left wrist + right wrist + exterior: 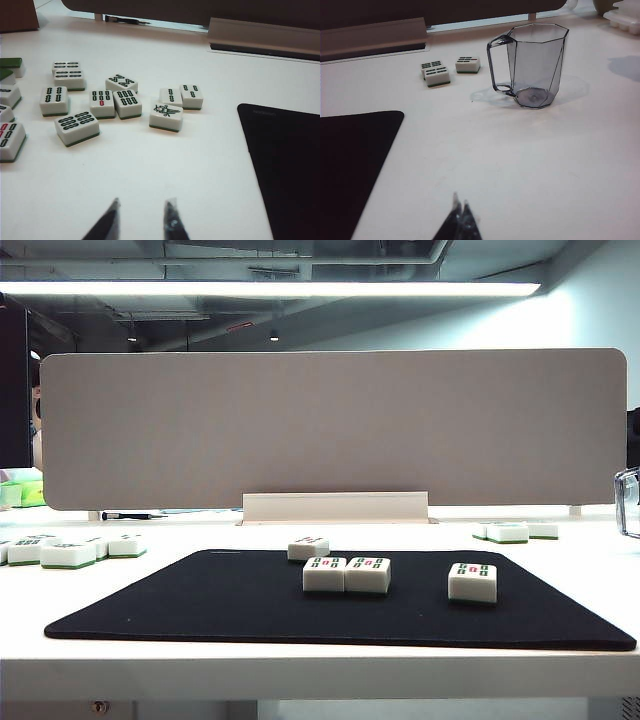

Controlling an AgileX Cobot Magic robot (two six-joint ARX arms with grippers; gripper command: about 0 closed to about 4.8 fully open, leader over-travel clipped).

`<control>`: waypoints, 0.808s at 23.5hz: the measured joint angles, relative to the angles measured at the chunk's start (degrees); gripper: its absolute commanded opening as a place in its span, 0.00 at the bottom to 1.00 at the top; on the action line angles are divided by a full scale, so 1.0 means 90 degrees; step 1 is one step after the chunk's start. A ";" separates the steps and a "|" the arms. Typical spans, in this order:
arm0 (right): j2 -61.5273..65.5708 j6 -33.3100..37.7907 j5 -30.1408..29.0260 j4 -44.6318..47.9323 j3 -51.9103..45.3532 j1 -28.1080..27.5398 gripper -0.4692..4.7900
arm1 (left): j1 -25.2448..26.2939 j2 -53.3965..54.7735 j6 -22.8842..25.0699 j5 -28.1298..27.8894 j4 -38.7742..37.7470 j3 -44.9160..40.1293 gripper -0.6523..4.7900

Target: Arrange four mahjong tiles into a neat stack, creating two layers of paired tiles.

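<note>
Four mahjong tiles lie face up on the black mat (200,600) in the exterior view. Two of them (324,574) (368,574) sit side by side and touching near the middle. One tile (308,547) rests just behind that pair, and another (472,582) lies alone to the right. All lie in a single layer; no stack is in view. Neither arm appears in the exterior view. My left gripper (143,205) hovers open over bare white table, nothing between its fingers. My right gripper (460,204) is shut and empty, over white table beside the mat's corner (350,160).
Several loose tiles (120,102) are scattered on the table off the mat's left edge (285,165), and a few more (437,74) off its right. A clear plastic mug (535,65) stands at the far right. A grey divider board (335,430) closes the back.
</note>
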 measured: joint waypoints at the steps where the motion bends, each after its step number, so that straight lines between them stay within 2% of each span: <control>1: 0.0000 0.0000 0.0000 0.0000 0.0000 0.0000 0.09 | 0.0000 0.0000 0.0000 0.0000 0.0000 0.0000 0.32; 19: 0.0000 0.0000 0.0000 0.0044 0.0192 0.0005 0.09 | 0.0000 0.0000 0.0000 0.0000 0.0000 0.0000 0.32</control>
